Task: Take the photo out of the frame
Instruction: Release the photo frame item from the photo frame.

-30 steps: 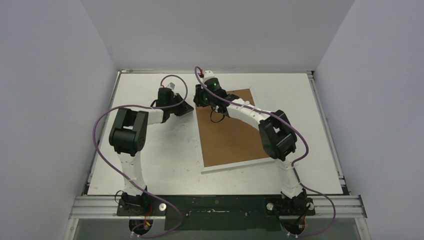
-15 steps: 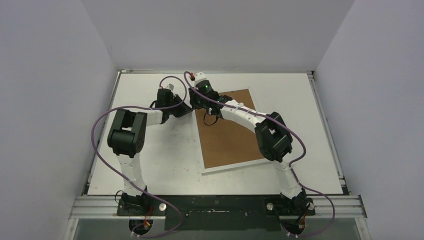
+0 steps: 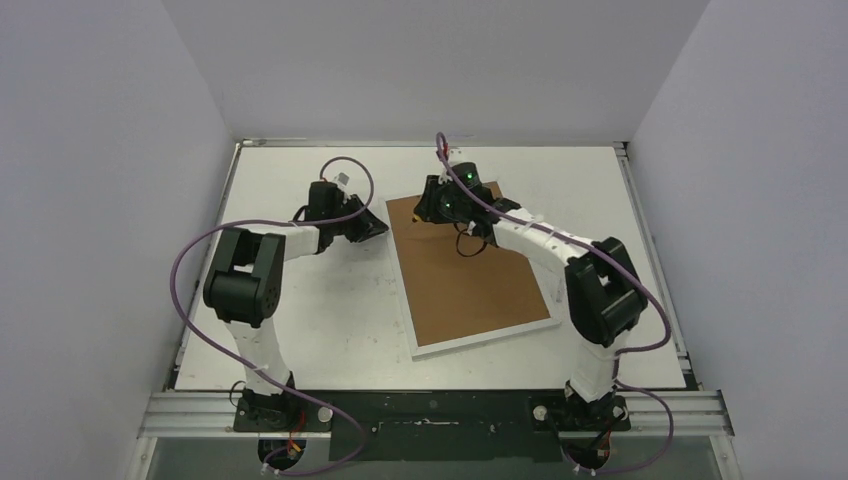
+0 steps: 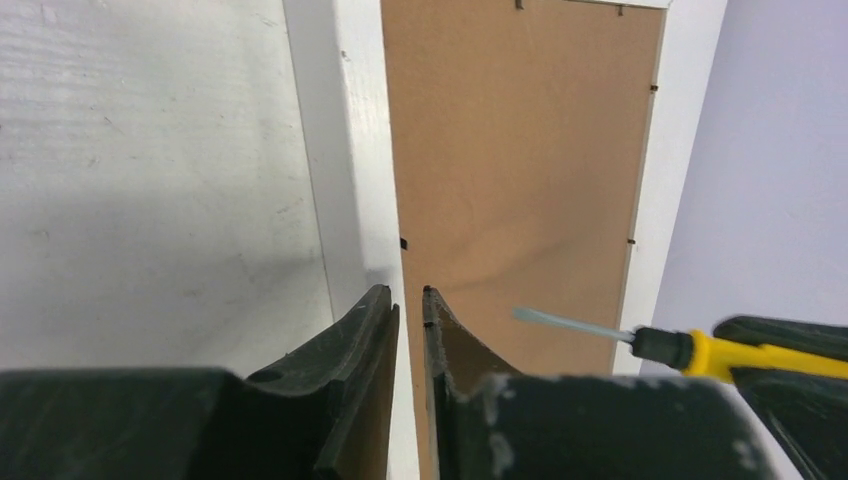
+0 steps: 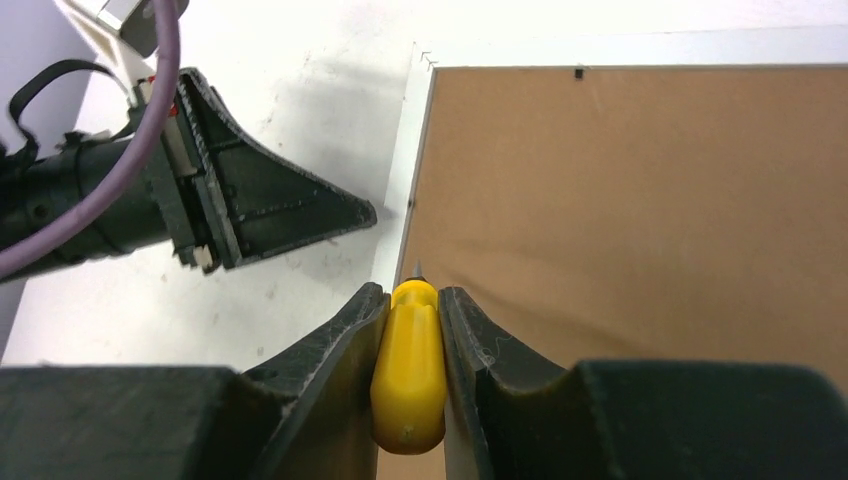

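Now: brown backing board [image 3: 470, 285] in frame [image 3: 485, 338]; right gripper [image 5: 412, 293] tight on yellow screwdriver [image 5: 410, 370], left gripper [image 4: 410, 298] nearly closed.

One frame [image 3: 470, 280], one yellow screwdriver [image 5: 410, 370], one table [image 3: 300, 320], and two robot arms: left arm [image 3: 245, 285] and right arm [image 3: 600, 295]

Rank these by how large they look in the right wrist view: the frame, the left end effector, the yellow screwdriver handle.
1. frame, running off the picture's edge
2. left end effector
3. yellow screwdriver handle, smallest even though it is nearest the camera
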Robot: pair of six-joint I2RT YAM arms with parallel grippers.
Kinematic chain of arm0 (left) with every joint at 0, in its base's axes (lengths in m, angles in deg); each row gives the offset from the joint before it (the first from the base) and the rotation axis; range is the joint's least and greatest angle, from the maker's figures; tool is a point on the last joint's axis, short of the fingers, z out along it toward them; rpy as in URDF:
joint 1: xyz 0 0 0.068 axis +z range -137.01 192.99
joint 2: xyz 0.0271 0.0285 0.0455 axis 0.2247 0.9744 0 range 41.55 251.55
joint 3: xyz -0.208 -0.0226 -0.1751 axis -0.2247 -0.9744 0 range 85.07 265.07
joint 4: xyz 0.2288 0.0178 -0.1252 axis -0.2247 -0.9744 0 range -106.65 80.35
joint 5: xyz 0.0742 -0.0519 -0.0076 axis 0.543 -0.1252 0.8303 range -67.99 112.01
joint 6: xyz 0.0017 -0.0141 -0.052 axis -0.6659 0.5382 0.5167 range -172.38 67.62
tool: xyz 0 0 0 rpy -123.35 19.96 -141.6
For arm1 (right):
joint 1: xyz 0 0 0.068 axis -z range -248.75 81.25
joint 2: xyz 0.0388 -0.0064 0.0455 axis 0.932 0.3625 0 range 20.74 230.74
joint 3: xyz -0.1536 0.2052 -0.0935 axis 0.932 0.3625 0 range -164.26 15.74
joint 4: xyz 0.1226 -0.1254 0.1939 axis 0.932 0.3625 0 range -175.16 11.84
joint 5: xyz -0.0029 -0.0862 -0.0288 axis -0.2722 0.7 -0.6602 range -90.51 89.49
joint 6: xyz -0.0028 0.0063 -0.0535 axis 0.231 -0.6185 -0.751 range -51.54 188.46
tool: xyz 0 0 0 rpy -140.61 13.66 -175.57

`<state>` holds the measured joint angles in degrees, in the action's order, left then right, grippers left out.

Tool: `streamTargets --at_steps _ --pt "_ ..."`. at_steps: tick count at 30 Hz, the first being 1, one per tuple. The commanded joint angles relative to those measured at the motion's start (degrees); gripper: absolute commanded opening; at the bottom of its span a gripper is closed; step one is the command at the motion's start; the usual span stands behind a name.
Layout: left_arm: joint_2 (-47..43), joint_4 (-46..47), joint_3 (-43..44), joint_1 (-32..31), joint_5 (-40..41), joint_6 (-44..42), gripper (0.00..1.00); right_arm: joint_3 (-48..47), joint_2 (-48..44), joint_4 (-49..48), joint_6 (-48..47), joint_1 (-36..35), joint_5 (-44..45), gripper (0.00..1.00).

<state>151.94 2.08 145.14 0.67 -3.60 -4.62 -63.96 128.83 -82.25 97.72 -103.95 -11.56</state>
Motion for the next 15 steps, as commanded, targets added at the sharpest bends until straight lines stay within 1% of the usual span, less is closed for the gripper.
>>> streamTargets --at_steps 1,4,7,11,12,15 --pt "-5.46 0.52 -0.4 0.02 -0.9 -2.18 0.19 5.75 -12.27 -2.31 0.39 1.43 -0.25 0.05" --pt "-6.6 -2.1 0.68 -0.07 0.84 -5.27 0.33 9.51 -18.72 2.91 -0.36 2.36 4.13 0.05" --pt "-6.64 -5.74 3.44 -0.18 3.18 -9.06 0.42 12.85 -25.64 10.04 -0.57 2.8 10.56 0.05" --pt "-4.62 -8.09 8.86 -0.29 4.16 -12.25 0.46 14.66 -34.26 22.64 1.64 2.87 23.57 0.05" --pt "-3.67 -8.73 10.49 -0.31 4.16 -13.17 0.47 14.8 -36.96 27.5 3.24 2.95 26.14 0.05" --pt "-0.51 -9.83 15.43 -0.3 3.21 -14.2 0.48 15.28 -42.39 37.62 9.33 2.98 33.25 0.05"
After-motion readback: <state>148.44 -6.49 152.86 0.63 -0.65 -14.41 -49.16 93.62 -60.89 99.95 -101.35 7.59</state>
